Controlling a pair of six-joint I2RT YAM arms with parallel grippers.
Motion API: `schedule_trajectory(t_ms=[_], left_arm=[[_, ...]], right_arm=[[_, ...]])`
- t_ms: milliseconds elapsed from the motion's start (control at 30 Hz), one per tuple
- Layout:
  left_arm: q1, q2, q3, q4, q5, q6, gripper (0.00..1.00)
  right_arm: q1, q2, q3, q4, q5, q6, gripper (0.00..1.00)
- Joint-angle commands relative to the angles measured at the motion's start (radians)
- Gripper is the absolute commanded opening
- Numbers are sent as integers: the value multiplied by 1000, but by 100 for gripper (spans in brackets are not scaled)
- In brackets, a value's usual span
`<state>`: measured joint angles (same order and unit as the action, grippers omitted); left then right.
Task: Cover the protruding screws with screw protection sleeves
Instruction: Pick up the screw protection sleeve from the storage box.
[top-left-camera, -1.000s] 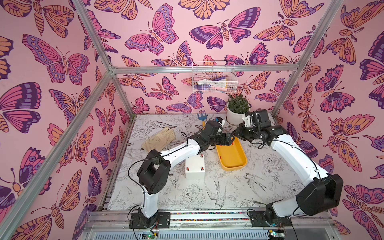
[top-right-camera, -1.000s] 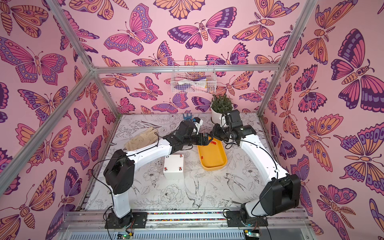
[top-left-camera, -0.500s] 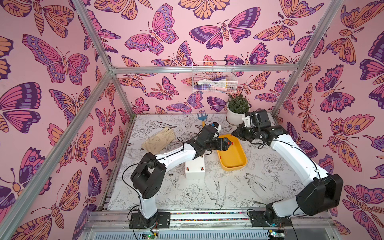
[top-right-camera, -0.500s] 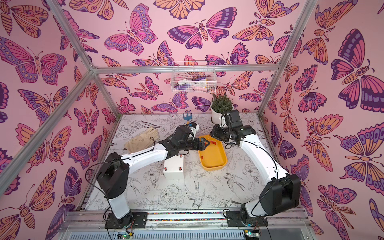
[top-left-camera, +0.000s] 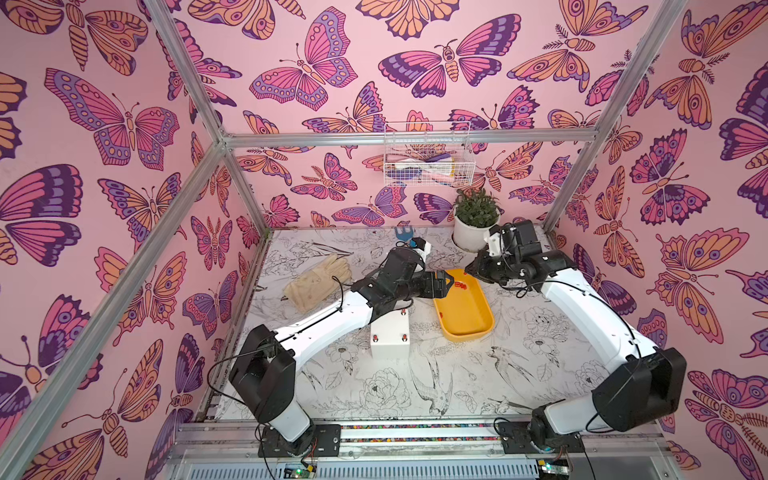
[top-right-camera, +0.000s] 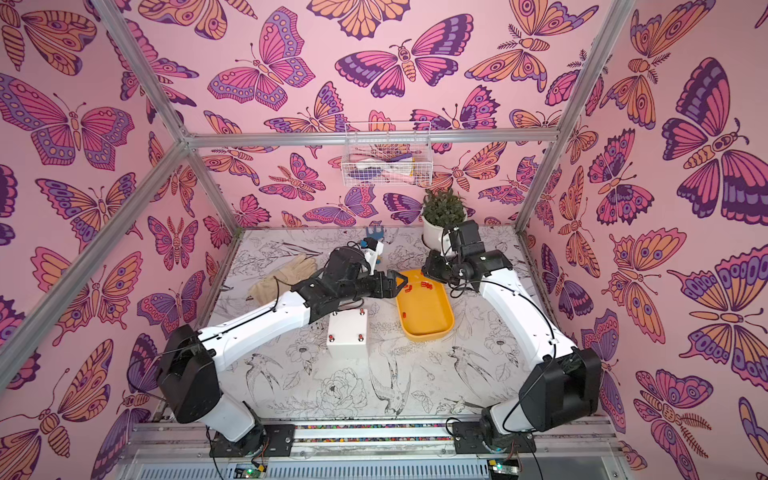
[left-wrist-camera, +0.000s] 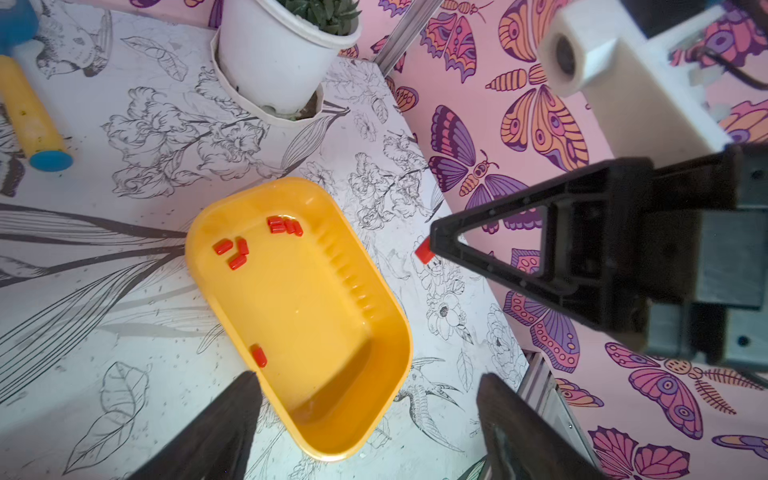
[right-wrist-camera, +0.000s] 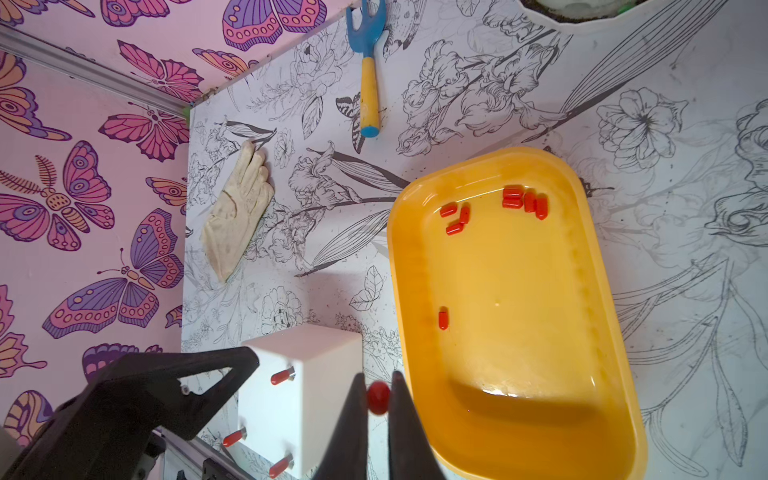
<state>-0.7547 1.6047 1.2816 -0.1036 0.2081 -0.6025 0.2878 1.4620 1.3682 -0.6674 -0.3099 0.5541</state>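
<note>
The counter (top-left-camera: 540, 374) carries a yellow tray (right-wrist-camera: 519, 353) below both sets of jaws. A white box (right-wrist-camera: 316, 361) sits under the left arm (top-left-camera: 324, 324), behind its jaws. Three of its screws (right-wrist-camera: 283, 376) are capped by sleeves (right-wrist-camera: 234, 437), and the fourth corner seems hidden. The left jaws stand wide and empty. The right jaws pinch one sleeve (right-wrist-camera: 378, 398). Loose sleeves (right-wrist-camera: 523, 201) lie in the tray.

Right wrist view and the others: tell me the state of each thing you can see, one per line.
Left tool: open, empty.
Right tool: shut on one red sleeve.
White box: upright.
Screws: three capped red, fourth hidden.
Yellow tray: holds eight loose sleeves.
Glove: lying flat.
Plant pot: upright.
</note>
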Motion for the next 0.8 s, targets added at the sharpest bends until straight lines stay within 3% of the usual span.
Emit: schedule_trajectory(t_ms=[0,200,767], left_arm=[[27,-36,26,-92,-18,28,84],[91,-102,-8,-113,14,30,84],[355,-377,-206,-217,34,101,84]], right_arm=[[-1,-28,33,-45,33,-55,13],[11,-19,42,-105,132,-132,13],[90,-46,39,-95,241,-245,12]])
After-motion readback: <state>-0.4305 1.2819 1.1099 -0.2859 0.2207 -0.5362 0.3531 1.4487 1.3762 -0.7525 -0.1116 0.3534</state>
